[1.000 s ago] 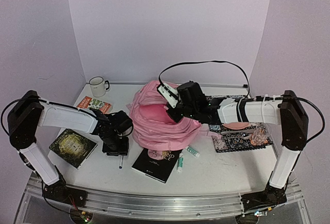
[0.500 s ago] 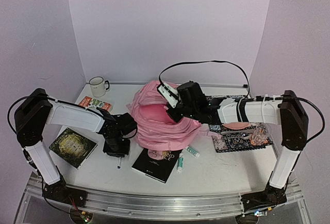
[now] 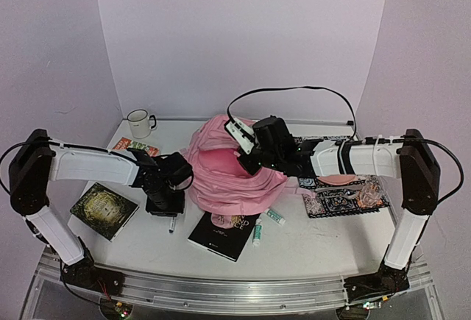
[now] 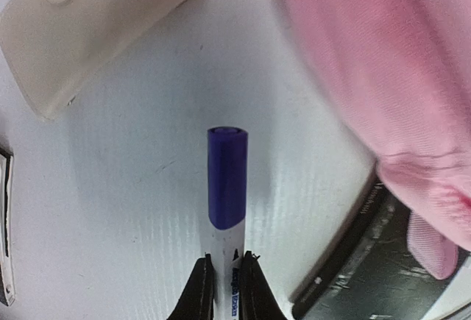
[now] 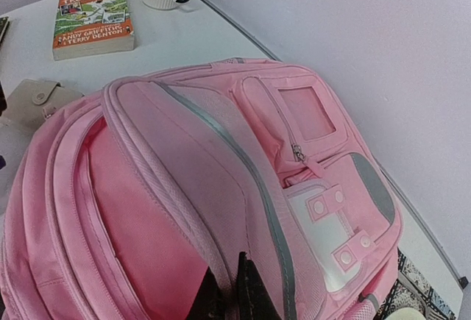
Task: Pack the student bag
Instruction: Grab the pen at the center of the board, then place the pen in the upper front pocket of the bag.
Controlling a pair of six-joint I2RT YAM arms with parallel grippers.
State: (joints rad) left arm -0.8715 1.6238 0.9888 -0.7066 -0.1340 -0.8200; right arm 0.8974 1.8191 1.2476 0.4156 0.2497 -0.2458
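On the white counter [image 3: 309,246] the student bag [image 3: 221,187] sits at the centre, slumped, with its main mouth gaping upward and its front pockets turned toward 1 o'clock. The right arm reaches in from 3 o'clock. Its right pincer [image 5: 234,285] is clamped tight on the zip-edged rim of that mouth, and I'd say it is holding the bag open for loading. The left arm is nearer the loose items. Seen from above, it stands over the counter at the bag's 8 o'clock, just beside the fabric. The left pincer [image 4: 224,270] is closed on the white barrel of a marker [image 4: 227,180] with a blue cap. The marker lies roughly along the 12-to-6 line, cap away from the wrist. From that pincer the open mouth lies up toward 2 o'clock, so the marker likely has to rise and swing that way.
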